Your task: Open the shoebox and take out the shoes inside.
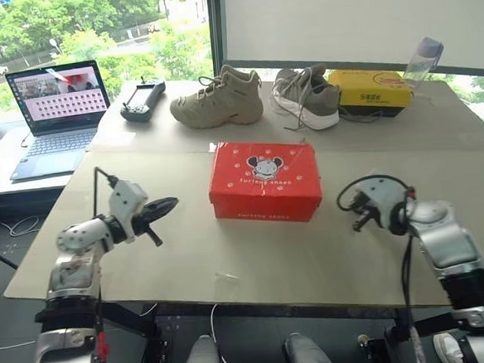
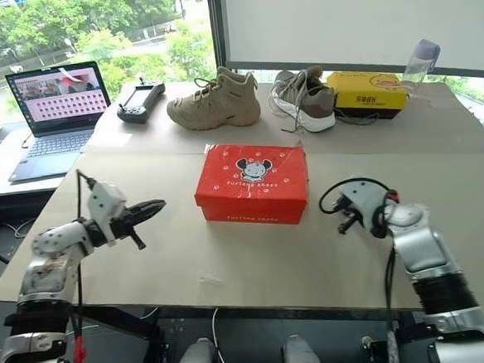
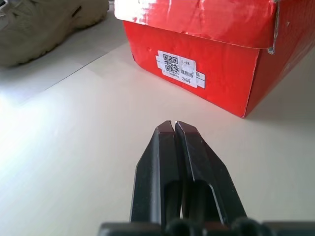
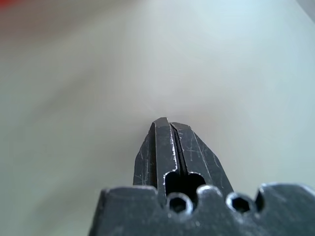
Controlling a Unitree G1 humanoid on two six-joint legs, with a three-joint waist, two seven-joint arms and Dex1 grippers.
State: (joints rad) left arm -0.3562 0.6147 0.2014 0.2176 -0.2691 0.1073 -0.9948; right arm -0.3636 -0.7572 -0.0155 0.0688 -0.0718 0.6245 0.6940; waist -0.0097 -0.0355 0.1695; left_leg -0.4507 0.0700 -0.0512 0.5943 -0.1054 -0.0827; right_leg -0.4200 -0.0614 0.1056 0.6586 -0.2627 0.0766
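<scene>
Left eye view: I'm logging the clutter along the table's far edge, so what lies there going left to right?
Laptop → black handheld controller → tan boot → grey-white sneaker → yellow box → clear bottle.

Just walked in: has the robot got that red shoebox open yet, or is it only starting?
Only starting. The red shoebox sits on the table with its lid still on. Both tools, left and right, are shut and empty beside it. Opening it and removing shoes remain.

- You see the shoebox (image 1: 265, 182) is red cardboard, slightly glossy, with a paper label.
- Your table (image 1: 231, 257) is matt, smooth board.
- The right gripper (image 4: 170, 129) fingers look scratched, black.
</scene>
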